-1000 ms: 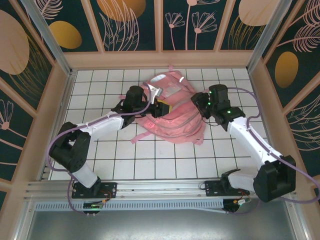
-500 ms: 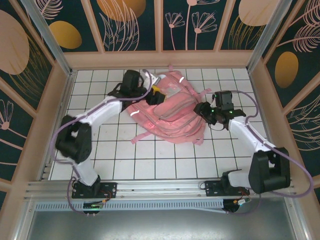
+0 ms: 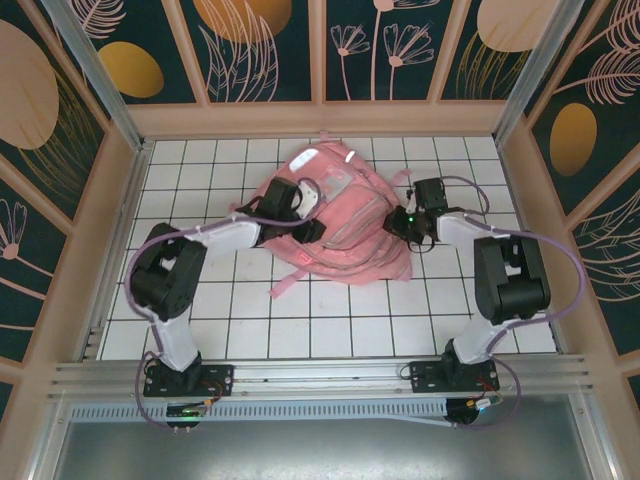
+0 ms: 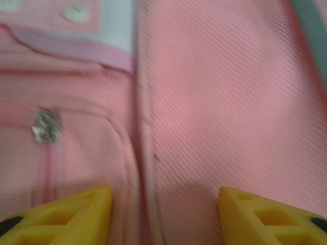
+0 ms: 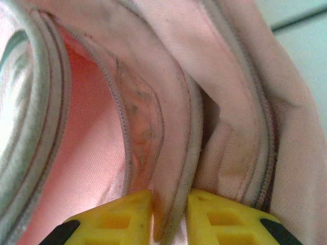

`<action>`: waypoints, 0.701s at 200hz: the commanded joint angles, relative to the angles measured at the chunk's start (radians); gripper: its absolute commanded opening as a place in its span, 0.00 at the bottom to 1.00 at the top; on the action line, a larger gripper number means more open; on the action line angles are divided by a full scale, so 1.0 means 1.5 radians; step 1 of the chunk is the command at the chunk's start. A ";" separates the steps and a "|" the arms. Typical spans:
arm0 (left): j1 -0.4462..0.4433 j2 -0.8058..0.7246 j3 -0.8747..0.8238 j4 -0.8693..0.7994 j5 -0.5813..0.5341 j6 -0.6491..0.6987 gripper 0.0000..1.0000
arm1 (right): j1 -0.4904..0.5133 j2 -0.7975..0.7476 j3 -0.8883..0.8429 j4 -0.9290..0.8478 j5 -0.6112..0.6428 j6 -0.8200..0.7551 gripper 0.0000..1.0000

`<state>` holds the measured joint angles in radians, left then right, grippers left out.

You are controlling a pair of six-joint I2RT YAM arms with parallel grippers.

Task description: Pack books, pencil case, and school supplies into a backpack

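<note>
The pink backpack (image 3: 340, 215) lies flat in the middle of the tiled table, silvery strips on its far edge. My left gripper (image 3: 315, 225) hovers low over its left side, open, yellow fingertips (image 4: 76, 212) wide apart above bare pink fabric and a zipper pull (image 4: 43, 126). My right gripper (image 3: 393, 222) sits at the pack's right edge, shut on a fold of the backpack's opening rim (image 5: 171, 168). The rim fabric passes between its yellow pads (image 5: 125, 214). The book, pencil case, pens and orange-brown square are out of view.
Loose pink straps (image 3: 285, 282) trail onto the tiles in front of the pack. Wooden walls (image 3: 320, 118) enclose the white tiled floor (image 3: 330, 320) on three sides. Both arms bend inward across the table.
The left gripper swung from the pack's far-left corner down onto its left side. The right gripper moved in toward the pack's right edge. The backpack shifted slightly.
</note>
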<state>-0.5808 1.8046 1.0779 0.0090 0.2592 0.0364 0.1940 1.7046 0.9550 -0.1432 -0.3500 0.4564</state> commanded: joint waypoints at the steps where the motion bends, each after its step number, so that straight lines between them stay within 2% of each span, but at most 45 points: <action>1: -0.055 -0.074 -0.106 -0.009 0.097 -0.069 0.54 | -0.011 0.061 0.048 0.088 -0.035 -0.051 0.23; 11: -0.068 -0.109 -0.153 0.024 0.152 -0.100 0.54 | -0.012 0.087 0.064 0.111 -0.036 -0.057 0.23; 29: -0.083 -0.171 -0.205 0.043 0.145 -0.110 0.54 | -0.012 0.128 0.089 0.151 -0.045 -0.064 0.26; 45: -0.083 -0.231 -0.205 0.011 0.118 -0.046 0.54 | -0.013 0.143 0.102 0.169 -0.074 -0.047 0.28; 60: -0.083 -0.274 -0.181 -0.029 0.073 0.049 0.55 | -0.014 0.131 0.105 0.172 -0.088 -0.031 0.31; 74: -0.083 -0.294 -0.165 -0.048 0.064 0.159 0.57 | -0.013 0.094 0.098 0.153 -0.071 -0.030 0.35; 91: -0.083 -0.288 -0.161 -0.024 0.078 0.273 0.58 | -0.015 0.027 0.074 0.102 0.024 -0.036 0.38; 102: -0.083 -0.266 -0.154 0.009 0.079 0.294 0.58 | -0.022 -0.023 0.048 0.080 0.067 -0.040 0.40; 122: -0.094 -0.203 -0.110 0.026 0.087 0.318 0.58 | -0.037 -0.119 -0.022 0.060 0.086 -0.038 0.42; 140: -0.117 -0.155 -0.099 0.032 0.122 0.386 0.68 | -0.036 -0.207 -0.080 0.032 0.115 -0.041 0.44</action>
<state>-0.7193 1.4879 0.8989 0.0227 0.3786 0.4255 0.1478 1.5440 0.9314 -0.0082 -0.2844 0.4011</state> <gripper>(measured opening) 0.630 0.428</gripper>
